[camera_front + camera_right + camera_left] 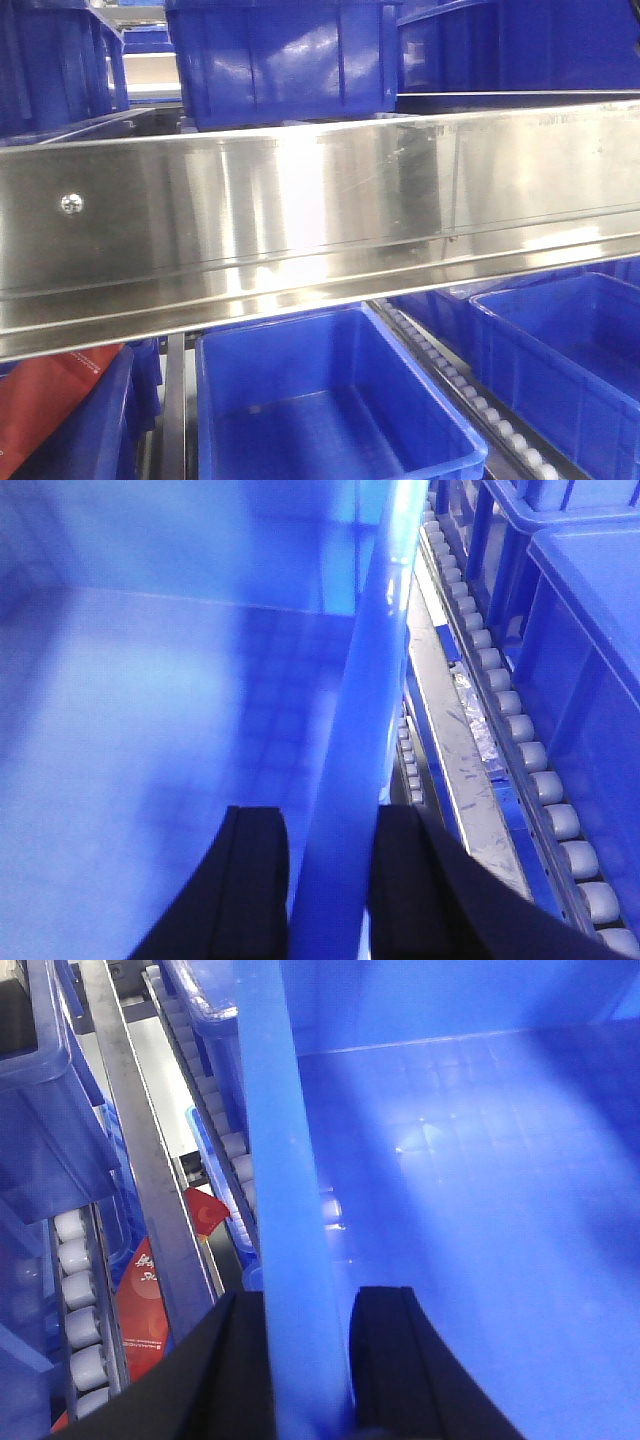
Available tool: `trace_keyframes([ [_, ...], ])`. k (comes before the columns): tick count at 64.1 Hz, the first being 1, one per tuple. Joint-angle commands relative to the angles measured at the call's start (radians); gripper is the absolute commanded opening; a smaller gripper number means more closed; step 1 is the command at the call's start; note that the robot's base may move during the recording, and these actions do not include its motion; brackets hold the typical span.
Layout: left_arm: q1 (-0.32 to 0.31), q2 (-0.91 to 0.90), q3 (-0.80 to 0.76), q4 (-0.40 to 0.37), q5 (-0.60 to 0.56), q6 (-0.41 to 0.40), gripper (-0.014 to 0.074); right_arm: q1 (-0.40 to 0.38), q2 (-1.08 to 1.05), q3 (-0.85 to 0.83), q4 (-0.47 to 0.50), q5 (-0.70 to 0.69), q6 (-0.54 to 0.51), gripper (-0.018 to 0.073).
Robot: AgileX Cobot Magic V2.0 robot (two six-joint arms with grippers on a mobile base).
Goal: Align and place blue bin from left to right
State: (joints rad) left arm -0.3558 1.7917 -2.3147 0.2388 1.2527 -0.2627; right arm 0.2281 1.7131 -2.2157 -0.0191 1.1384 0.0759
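Nearest: left claw (310,1305) clamped on left wall of blue bin (285,1110); right claw (328,825) clamped on right wall. Bin sits between roller tracks (515,730) of shelf. Grasp judged done; rightward shift, alignment, release pending. Lifted or resting: cannot tell.

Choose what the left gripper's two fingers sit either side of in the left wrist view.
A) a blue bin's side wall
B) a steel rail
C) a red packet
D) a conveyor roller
A: the left gripper has one black finger on each side of the blue bin wall.
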Motion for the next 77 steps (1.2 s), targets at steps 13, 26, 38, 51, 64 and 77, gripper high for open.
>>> trace_keyframes([
  [13,-0.008,-0.027,-0.012,0.002,-0.075,0.023,-0.001,0.005,-0.026,-0.017,0.0,-0.098,-0.033,-0.0073],
  [26,-0.008,-0.027,-0.012,0.002,-0.075,0.023,-0.001,0.005,-0.026,-0.017,0.0,-0.1,-0.033,-0.0073],
  [38,-0.008,-0.027,-0.012,0.002,-0.083,0.023,-0.001,0.005,-0.024,-0.017,0.0,-0.1,-0.033,-0.0073],
  [51,-0.008,-0.027,-0.012,-0.067,-0.094,0.023,-0.001,0.001,-0.022,-0.017,0.004,-0.088,-0.033,-0.0073],
  [64,-0.026,0.0,-0.012,-0.183,-0.047,0.005,-0.001,-0.062,-0.005,-0.017,0.004,-0.118,-0.033,-0.0073],
  [77,-0.079,0.044,-0.012,-0.096,-0.032,-0.056,-0.001,-0.104,0.048,-0.017,0.006,-0.227,-0.044,-0.0073],
])
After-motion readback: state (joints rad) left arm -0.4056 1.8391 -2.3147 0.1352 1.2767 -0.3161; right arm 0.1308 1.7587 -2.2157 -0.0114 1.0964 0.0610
